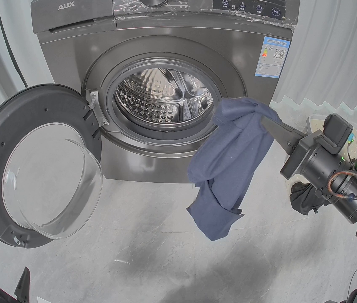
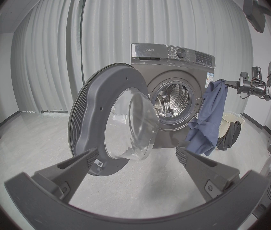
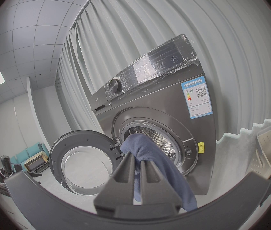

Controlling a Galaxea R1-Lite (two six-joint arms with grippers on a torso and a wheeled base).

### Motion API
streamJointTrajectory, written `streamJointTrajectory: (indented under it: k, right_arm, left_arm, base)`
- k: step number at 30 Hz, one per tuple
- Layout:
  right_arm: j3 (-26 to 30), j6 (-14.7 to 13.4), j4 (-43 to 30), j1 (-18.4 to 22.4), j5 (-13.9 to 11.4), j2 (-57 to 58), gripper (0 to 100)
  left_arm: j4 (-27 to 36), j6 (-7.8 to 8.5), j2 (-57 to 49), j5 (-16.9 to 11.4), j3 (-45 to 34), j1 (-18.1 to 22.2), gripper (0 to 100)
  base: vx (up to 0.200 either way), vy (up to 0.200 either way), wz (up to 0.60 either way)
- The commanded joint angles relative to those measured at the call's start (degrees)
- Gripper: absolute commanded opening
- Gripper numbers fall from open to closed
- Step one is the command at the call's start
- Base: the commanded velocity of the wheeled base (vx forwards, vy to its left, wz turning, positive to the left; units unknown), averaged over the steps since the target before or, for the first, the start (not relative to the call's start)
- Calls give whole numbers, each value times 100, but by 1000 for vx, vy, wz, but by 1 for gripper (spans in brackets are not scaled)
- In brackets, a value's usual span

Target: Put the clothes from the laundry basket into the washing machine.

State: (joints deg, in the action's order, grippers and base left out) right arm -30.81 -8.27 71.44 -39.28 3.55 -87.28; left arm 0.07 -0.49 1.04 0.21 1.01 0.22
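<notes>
right arm [image 1: 334, 169] stretched out roughly level from the robot's right side, wrist aimed in toward the middle. right gripper [image 1: 267, 120] at its tip, fingers [image 3: 127, 173] pressed together, clamped on a blue garment [image 1: 229, 156] that hangs off the tips. left gripper [image 1: 6, 270] sits low on the robot's left, fingers [image 2: 78, 163] pointing up and forward, spread wide apart.

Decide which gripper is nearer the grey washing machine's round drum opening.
Right. The right gripper holds the blue cloth garment just beside the opening; the left gripper sits far off, low before the open door.
</notes>
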Motion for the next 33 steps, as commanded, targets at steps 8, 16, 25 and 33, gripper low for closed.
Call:
streamJointTrajectory:
  k: [8,16,25,33]
  right_arm:
    - [-286,-8,72,-45,-21,-201,0]
    - [-690,-17,204,-273,23,-482,0]
    - [-910,-17,283,-291,32,-834,0]
    - [-1393,-52,292,-291,-38,-1010,0]
  left_arm:
    - [-587,-259,573,-768,1147,31,100]
    - [-939,-646,3016,-2851,1885,-48,100]
    - [-2161,-672,4950,-2991,1955,-1718,100]
    - [-3189,-857,6251,-2596,1982,-2483,100]
  base:
    - [0,0,0]
    - [0,0,0]
    - [0,0,0]
    - [0,0,0]
